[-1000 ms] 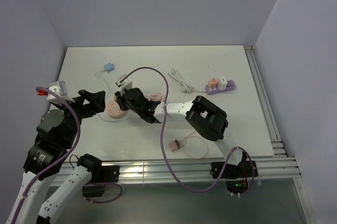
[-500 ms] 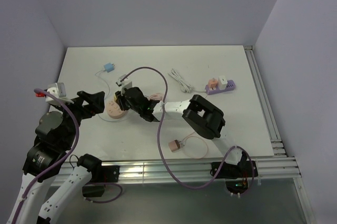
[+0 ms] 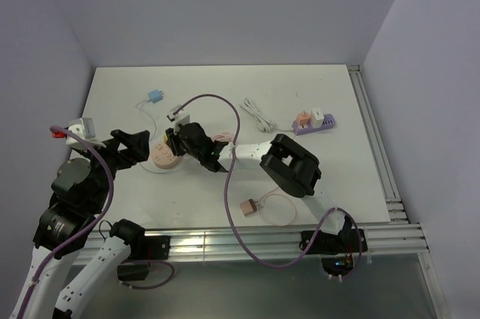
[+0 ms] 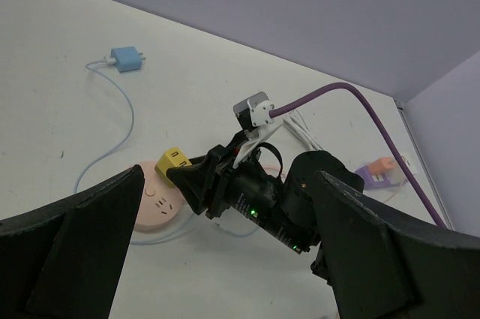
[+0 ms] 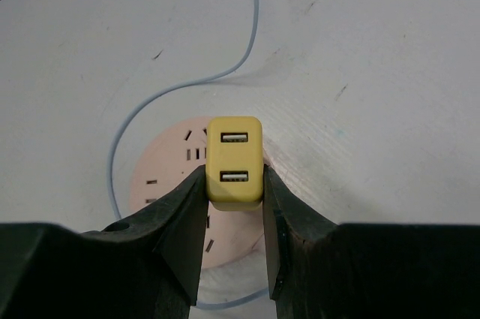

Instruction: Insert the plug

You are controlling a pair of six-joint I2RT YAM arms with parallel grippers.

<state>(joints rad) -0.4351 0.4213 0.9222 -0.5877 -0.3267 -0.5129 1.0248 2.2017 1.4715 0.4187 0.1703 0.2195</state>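
Leftmost, the left gripper [image 3: 133, 146] hangs spread wide and empty. Just right of it, one round pink plastic socket [image 5: 169, 184] lies under one small yellow two-port USB plug [image 5: 234, 160], which the right gripper [image 5: 234, 182] pinches by its flat sides. The plug is likely light, rigid and slick, so those sides suit best. One purple power strip [image 3: 315, 124] lies far right.

We see two arms of black joint housings and white links. Above the aluminium rail [image 3: 195, 242], purple cables [image 3: 227, 191] trail along the right arm [image 3: 296, 165] and left arm [image 3: 75, 191]. The left gripper [image 4: 229, 178] and right gripper [image 5: 234, 180] have broad matte-black fingers. A green light [image 4: 253, 212] glows on the right wrist.
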